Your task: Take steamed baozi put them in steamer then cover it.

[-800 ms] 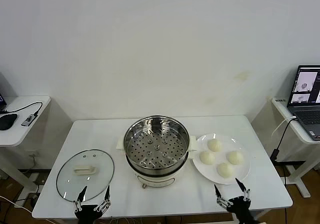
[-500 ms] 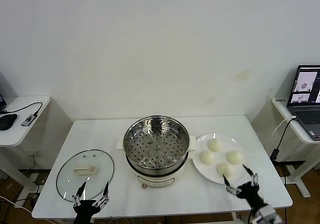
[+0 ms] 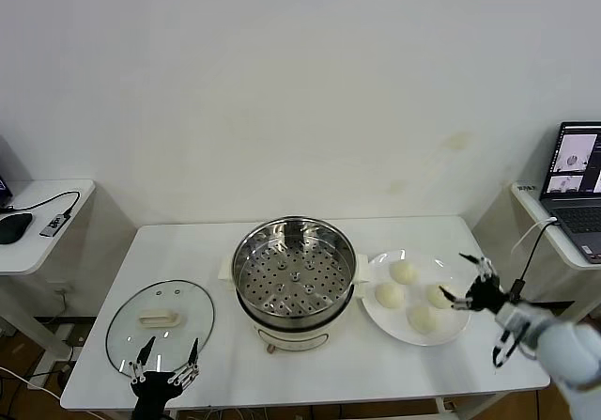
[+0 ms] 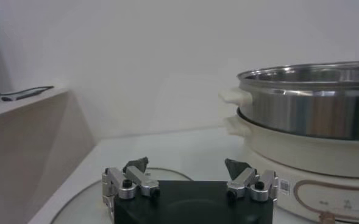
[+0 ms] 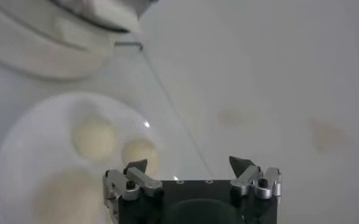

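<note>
The steamer stands open at the table's middle, its perforated tray bare. Four steamed baozi lie on a white plate to its right. The cover lies flat at the front left. My right gripper is open and empty, raised at the plate's right edge beside the right-hand bun. In the right wrist view the gripper hangs above the plate, with buns below. My left gripper is open and empty at the cover's near edge; the left wrist view shows the gripper, the cover's rim and the steamer.
A side table with a laptop stands at the right, close to my right arm. Another side table with a mouse and cable stands at the left. The white wall runs behind the table.
My right gripper has risen from the table's front edge and swung right and back to the plate's right side. My left gripper has shifted slightly away from the front edge.
</note>
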Robot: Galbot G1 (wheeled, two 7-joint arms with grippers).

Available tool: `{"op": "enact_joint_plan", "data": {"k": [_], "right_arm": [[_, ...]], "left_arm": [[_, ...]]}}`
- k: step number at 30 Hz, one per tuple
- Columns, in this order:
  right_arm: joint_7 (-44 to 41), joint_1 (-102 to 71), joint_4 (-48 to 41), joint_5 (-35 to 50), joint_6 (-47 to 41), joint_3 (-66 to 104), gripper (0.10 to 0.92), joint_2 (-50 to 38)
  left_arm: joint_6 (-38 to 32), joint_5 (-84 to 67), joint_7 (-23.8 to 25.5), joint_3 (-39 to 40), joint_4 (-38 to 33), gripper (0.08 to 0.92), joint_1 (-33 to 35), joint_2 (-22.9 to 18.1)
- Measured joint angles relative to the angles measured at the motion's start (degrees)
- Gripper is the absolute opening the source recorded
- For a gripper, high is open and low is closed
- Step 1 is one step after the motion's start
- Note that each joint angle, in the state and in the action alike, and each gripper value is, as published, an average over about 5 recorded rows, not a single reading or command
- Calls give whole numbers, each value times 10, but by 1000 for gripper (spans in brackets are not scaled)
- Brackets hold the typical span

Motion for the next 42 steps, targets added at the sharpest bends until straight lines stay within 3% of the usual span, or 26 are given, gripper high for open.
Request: {"op": "enact_joint_plan", "data": {"k": [17, 42], "right_arm": [[-184, 382, -208, -20, 13, -385, 823, 42], [-219, 501, -401, -71, 13, -537, 823, 176]], "left_arm": [[-8, 27, 6, -20, -7, 823, 9, -11], [-23, 37, 10, -39, 7, 823, 8, -4]]}}
